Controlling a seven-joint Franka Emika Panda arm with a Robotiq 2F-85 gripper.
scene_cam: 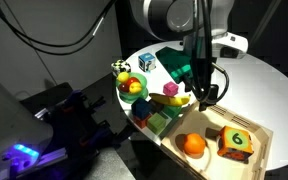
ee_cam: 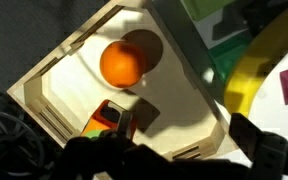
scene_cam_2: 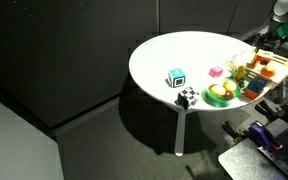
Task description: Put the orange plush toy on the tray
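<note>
The orange plush toy (scene_cam: 192, 145) is a plain round ball lying inside the light wooden tray (scene_cam: 260, 155), at its near-left end. In the wrist view the toy (ee_cam: 122, 65) rests on the tray floor (ee_cam: 179, 95), next to the orange-red cube marked "6" (ee_cam: 108, 119). My gripper (scene_cam: 208, 97) hangs above the table just beyond the tray's far rim. It is open and empty, well apart from the toy. Its dark fingers (ee_cam: 179, 165) fill the bottom of the wrist view.
The "6" cube (scene_cam: 236, 142) sits in the tray to the right of the toy. A green fruit bowl (scene_cam: 132, 88), coloured blocks (scene_cam: 170, 95) and small cubes (scene_cam_2: 176, 78) crowd the round white table (scene_cam_2: 174, 50).
</note>
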